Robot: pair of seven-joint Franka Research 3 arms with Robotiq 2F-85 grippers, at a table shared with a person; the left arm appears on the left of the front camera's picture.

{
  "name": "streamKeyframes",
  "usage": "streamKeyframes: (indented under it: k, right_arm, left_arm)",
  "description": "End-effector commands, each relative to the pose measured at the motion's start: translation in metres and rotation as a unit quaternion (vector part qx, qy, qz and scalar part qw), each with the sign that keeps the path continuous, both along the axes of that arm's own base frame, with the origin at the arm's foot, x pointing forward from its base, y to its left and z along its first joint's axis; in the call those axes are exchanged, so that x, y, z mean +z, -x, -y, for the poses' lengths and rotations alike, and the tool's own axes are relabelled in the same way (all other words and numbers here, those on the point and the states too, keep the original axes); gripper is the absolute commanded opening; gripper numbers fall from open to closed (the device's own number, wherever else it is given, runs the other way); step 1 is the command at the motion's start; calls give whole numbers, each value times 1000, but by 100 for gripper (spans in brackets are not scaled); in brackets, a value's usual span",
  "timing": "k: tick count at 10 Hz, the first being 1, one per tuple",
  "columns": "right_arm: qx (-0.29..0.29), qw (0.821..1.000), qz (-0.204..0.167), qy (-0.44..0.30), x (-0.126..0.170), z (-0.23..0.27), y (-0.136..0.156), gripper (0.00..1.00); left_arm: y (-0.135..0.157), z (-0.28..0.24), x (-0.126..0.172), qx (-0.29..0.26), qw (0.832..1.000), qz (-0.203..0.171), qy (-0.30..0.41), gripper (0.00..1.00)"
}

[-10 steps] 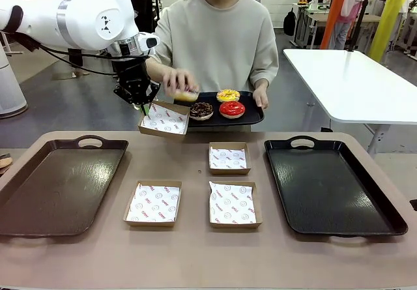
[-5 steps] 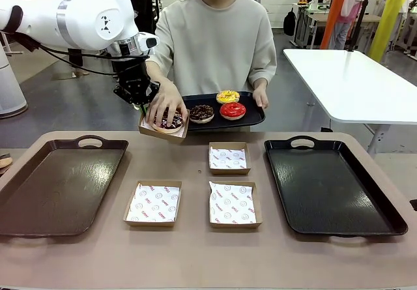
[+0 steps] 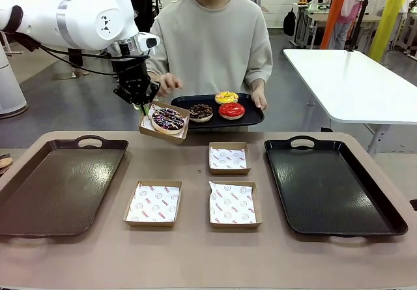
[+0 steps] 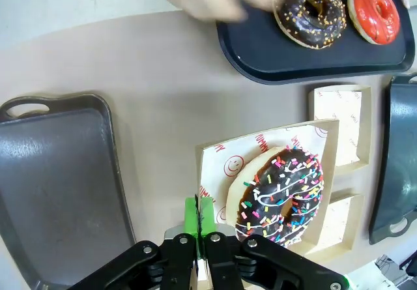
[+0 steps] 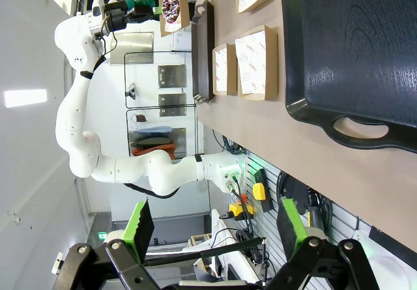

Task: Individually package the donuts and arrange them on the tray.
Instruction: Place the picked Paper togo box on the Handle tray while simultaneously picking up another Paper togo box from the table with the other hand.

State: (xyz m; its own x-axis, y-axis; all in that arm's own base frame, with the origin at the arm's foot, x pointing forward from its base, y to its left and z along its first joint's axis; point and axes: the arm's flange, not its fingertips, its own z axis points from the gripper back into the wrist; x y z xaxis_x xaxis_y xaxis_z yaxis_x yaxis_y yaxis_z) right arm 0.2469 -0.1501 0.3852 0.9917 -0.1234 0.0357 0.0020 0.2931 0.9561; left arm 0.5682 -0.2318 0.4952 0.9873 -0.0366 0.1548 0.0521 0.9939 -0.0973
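My left gripper point(image 3: 142, 105) hangs above the table's far edge, shut on the rim of a cardboard box point(image 3: 151, 129). In that box lies the chocolate donut with pink-purple sprinkles point(image 3: 168, 119). The left wrist view shows the green pads pinching the box's edge at my left gripper point(image 4: 202, 219), with the sprinkled donut point(image 4: 280, 195) on the printed liner. A person holds a small black tray point(image 3: 254, 117) carrying the yellow donut point(image 3: 227, 97), red donut point(image 3: 231, 110) and dark chocolate donut point(image 3: 201, 111). The person's hand point(image 3: 171, 83) hovers behind the box. My right gripper point(image 5: 215, 228) stands open, holding nothing.
Two large dark trays lie on the table, one at the left point(image 3: 58, 186) and one at the right point(image 3: 332, 186). Between them sit three empty paper-lined boxes point(image 3: 153, 203), point(image 3: 233, 203), point(image 3: 229, 158). A white table point(image 3: 358, 81) stands beyond at the right.
The person set the sprinkled donut into the box I hold, then drew the hand back. My left arm kept still.
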Motion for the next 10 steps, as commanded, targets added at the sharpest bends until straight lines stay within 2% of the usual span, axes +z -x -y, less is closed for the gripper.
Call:
streamKeyframes:
  k: [1,5,7,10]
  right_arm:
    - [1,1000,1,-4,1,0,0,100]
    - [0,1000,0,0,0,0,0,100]
    - [-20,998,-2,62,38,-32,-38,100]
    - [-66,985,-37,156,88,-84,-124,100]
  left_arm:
    - [1,-2,3,1,1000,4,-1,0]
    - [0,0,0,0,1000,0,0,1]
    - [-2,-23,13,-21,1000,-7,2,1]
    - [17,-72,32,-36,999,-8,-2,1]
